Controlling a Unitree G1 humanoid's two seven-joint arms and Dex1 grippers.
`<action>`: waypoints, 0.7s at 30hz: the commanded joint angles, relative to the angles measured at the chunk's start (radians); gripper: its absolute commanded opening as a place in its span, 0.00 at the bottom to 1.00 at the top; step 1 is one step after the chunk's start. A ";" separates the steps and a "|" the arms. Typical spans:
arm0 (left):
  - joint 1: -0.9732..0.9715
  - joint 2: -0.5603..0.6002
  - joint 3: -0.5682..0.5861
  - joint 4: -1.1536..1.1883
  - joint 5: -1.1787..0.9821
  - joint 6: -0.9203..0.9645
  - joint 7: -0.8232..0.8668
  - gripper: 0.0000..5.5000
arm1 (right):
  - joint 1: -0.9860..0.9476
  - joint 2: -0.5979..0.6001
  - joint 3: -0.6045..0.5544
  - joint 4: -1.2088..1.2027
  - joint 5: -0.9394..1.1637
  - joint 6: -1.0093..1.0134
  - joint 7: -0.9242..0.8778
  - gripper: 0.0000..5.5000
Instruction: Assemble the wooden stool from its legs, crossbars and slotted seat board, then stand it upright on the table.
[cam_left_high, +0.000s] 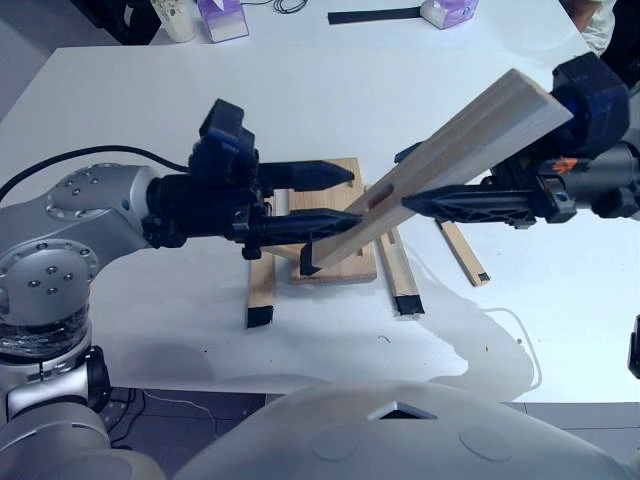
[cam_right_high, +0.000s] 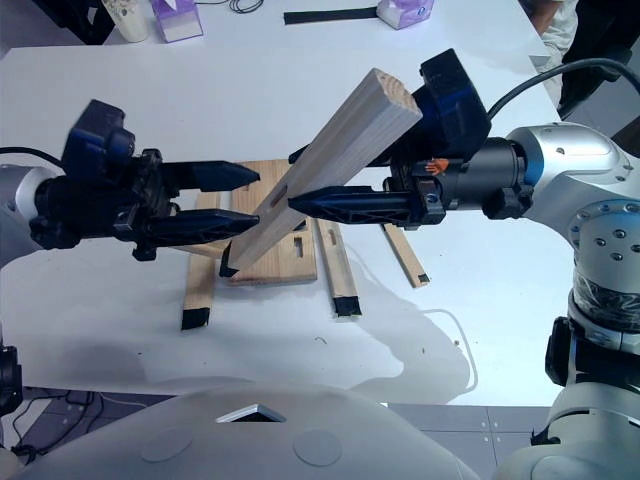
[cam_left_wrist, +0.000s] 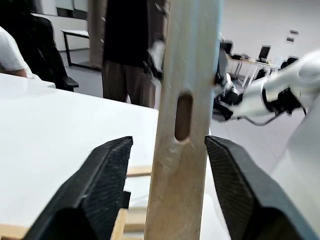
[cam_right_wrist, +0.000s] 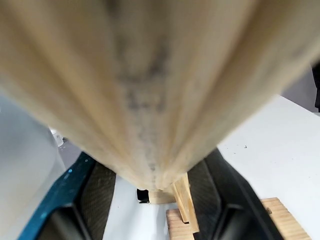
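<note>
The right pincer (cam_left_high: 405, 178) is clamping a slotted wooden leg (cam_left_high: 480, 135) at about mid-length and holding it tilted, with the bare end rising toward the robot's right and the black-capped end dipping low. The left pincer (cam_left_high: 352, 198) is standing open around the lower part of the same leg. In the left wrist view its fingers (cam_left_wrist: 102, 185) are flanking the wood with a gap on each side, so it is not gripping anything. The leg's oval slot (cam_left_wrist: 183, 116) is sitting just between the two pincers.

Below them, the seat board (cam_left_high: 355, 262) is lying flat on the white worktop (cam_left_high: 150, 120). The leg's capped end is hanging over the board or resting on it; I cannot tell which. Another leg (cam_left_high: 260, 300) is lying at the board's left edge, a further one (cam_left_high: 400, 275) just beside its right edge, and a thinner crossbar (cam_left_high: 463, 250) a little farther right.

Judging from this, assembly is only beginning. No pieces are looking joined, and all fitting and the final uprighting are remaining.
</note>
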 joint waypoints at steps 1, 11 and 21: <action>-0.076 -0.003 0.025 0.067 -0.090 0.007 0.081 0.59 | -0.041 -0.010 -0.065 0.045 0.070 0.011 -0.035 0.36; -0.115 0.120 0.148 0.332 0.074 -0.075 0.046 0.59 | -0.083 -0.165 -0.161 0.175 -0.208 -0.117 0.039 0.36; 0.366 0.204 -0.040 0.458 0.844 -0.654 -0.359 0.59 | 0.237 -0.144 0.060 0.031 -0.660 -0.424 0.185 0.36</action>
